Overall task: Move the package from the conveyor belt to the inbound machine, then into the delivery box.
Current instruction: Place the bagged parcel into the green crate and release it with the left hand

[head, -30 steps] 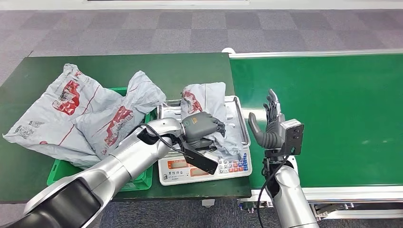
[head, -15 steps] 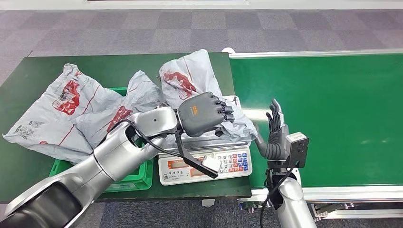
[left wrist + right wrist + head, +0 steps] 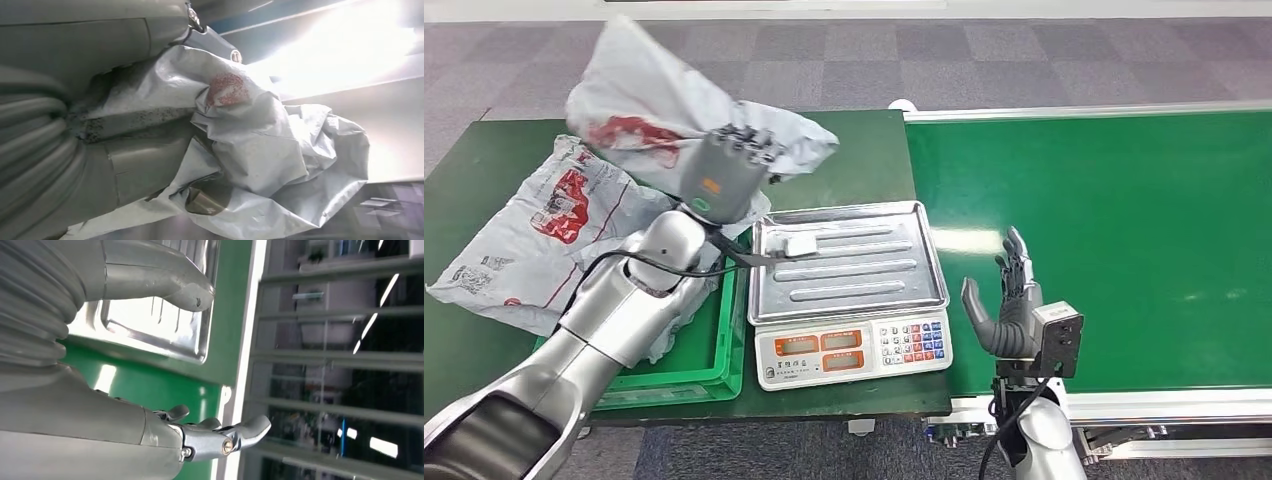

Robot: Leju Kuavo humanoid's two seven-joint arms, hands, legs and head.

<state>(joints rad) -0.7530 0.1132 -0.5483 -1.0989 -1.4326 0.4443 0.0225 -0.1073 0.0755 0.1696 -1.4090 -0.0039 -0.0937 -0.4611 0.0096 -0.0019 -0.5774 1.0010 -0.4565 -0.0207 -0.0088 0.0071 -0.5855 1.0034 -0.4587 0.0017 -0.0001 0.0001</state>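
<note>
The left robot hand (image 3: 724, 175) is gripping one grey package (image 3: 659, 120), holding it aloft in the upper left of the frame, above the green delivery box (image 3: 699, 365) and clear of the bare scale tray (image 3: 849, 262). To finish well, it should be lowering the bag over the box's open middle before letting go. The right robot hand (image 3: 1004, 300) is hanging with fingers spread, holding nothing, over the conveyor belt (image 3: 1124, 230). Two more packages (image 3: 544, 240) are lying in the green box, three in all.

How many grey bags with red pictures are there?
3. One is up in the air, gripped by the left robot hand: the held bag. The far-left bag lies over the green bin's left side. Another bag peeks beside the arm; more may be hidden.
</note>
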